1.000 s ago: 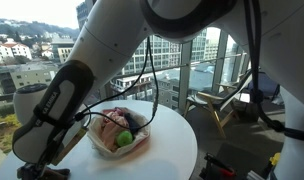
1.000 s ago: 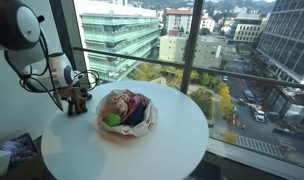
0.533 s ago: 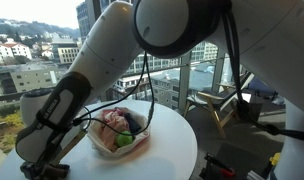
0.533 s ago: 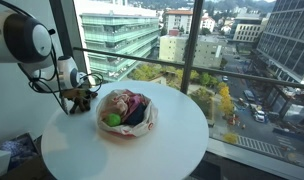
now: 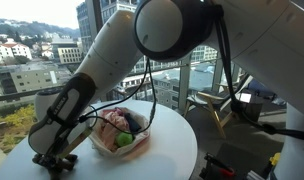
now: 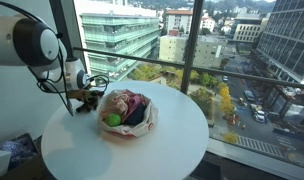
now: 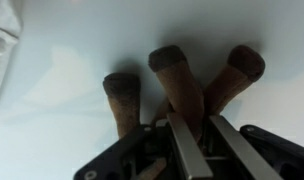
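City towers fill the windows behind a round white table (image 6: 142,150). At its edge the gripper (image 7: 200,125) stands low over a brown plush toy (image 7: 177,75). Its jaws are drawn narrow, one finger on either side of the toy's middle limb. Whether they pinch it cannot be told. The other two limbs flank the jaws. A bag (image 6: 112,133) of cloths sits just beside them.
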`<state>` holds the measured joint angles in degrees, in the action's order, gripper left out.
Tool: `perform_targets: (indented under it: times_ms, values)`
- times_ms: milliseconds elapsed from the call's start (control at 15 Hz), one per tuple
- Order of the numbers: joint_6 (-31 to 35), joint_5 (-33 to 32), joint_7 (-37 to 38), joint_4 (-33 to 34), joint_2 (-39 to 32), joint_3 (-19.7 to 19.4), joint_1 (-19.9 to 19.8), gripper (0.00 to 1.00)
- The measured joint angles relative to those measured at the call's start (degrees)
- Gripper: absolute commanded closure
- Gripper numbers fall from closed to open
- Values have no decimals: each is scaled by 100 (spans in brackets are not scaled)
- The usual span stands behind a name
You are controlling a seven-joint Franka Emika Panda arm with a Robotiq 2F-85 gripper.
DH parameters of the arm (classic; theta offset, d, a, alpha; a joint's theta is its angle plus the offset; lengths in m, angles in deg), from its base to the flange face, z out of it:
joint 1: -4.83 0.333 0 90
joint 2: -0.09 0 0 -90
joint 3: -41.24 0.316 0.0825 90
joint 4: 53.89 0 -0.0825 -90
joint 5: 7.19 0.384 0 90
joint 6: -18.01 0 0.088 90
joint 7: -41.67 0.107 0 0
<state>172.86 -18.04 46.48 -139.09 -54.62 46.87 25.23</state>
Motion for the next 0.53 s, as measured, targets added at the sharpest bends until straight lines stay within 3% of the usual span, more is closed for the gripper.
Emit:
perform_targets:
  times_ms: [267,533]
  values:
    - [-47,167,17,-271,264,4,-132,99]
    - [-47,177,175,-1062,1123,-74,-166,98]
